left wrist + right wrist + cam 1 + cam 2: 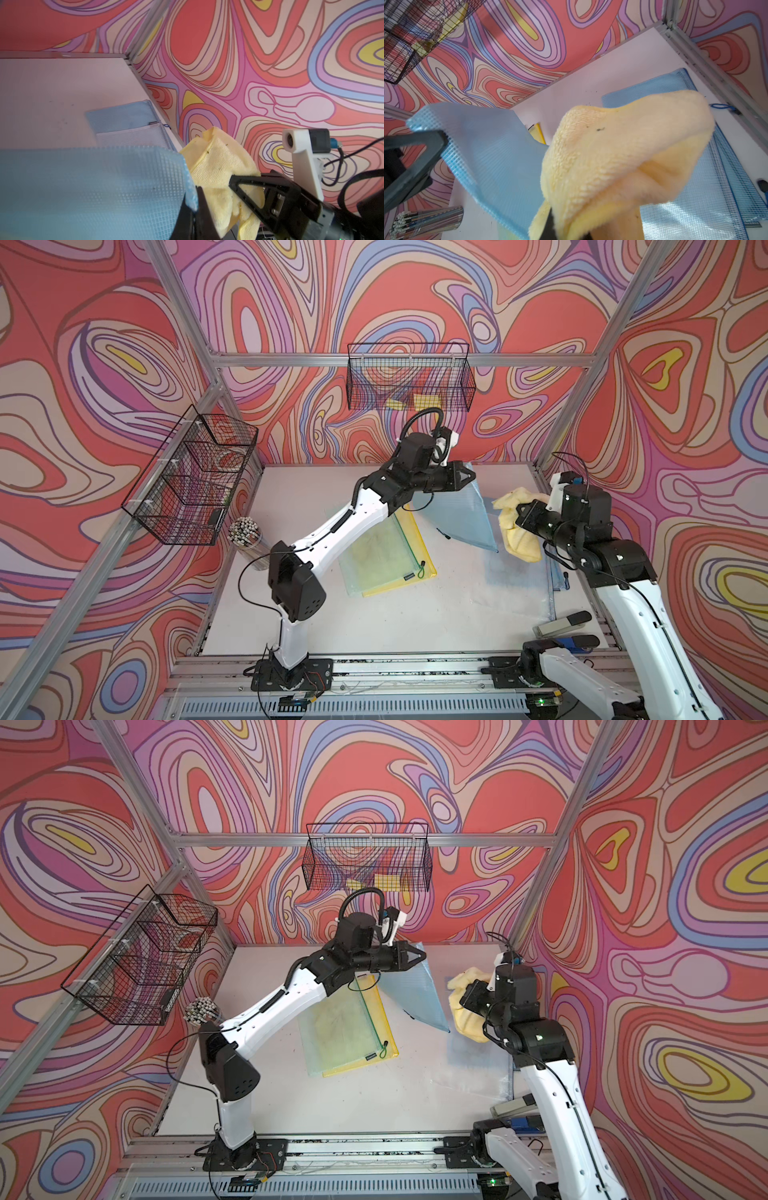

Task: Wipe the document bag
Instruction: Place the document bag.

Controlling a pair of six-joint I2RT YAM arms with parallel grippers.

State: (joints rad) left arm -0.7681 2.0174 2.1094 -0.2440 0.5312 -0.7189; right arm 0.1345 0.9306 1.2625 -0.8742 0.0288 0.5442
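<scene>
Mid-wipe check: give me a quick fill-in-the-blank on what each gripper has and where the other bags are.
The left gripper is shut on the ____ document bag, held up off the table.
The right gripper is shut on a ____ cloth.
The green bag lies flat beneath the ____ arm.
Missing: blue; yellow; left.

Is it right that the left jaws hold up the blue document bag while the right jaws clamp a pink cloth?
No: the cloth is yellow, not pink, as the right wrist view shows. The left jaws do hold up the blue document bag.
</scene>
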